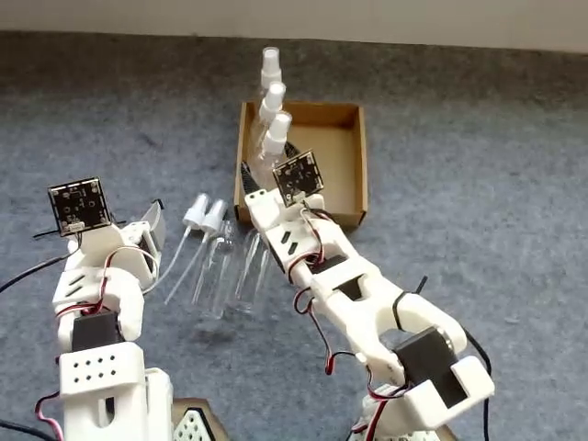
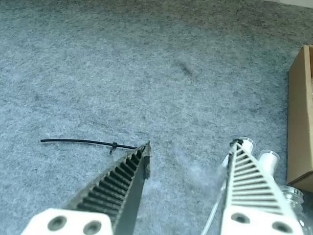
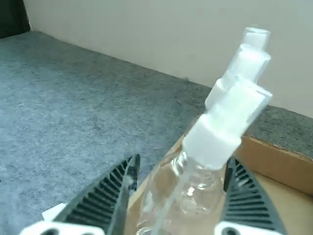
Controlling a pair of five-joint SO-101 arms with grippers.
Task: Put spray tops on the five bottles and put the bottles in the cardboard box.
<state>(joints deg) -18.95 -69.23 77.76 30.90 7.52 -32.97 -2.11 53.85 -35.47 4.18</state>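
A: Right, status: right gripper [image 3: 181,162] is at the cardboard box [image 1: 362,165], jaws apart either side of the nearest capped bottle [image 3: 193,193]. There's a gap on one side, so it's not clamped. The bottle leans inside the box, nearest of three in a row along one wall.

B: Reads as a release to me. Back out along the bottle's axis, no sideways sweep. Those three stand close together and would likely go over like dominoes.

A: Agreed. Clear plastic, round body, looks slick. White spray top [image 3: 227,125] is stepped, probably top-heavy.

B: Left gripper [image 2: 191,144]?

A: Spread open, low over the grey felt carpet [image 1: 459,138], ribbed fingers. Two loose spray tops [image 1: 196,209] with dip tubes lie just beside it, two uncapped bottles [image 1: 219,262] flat next to those.

B: Tubes look thin and floppy. Grip the white collar, not the tube.
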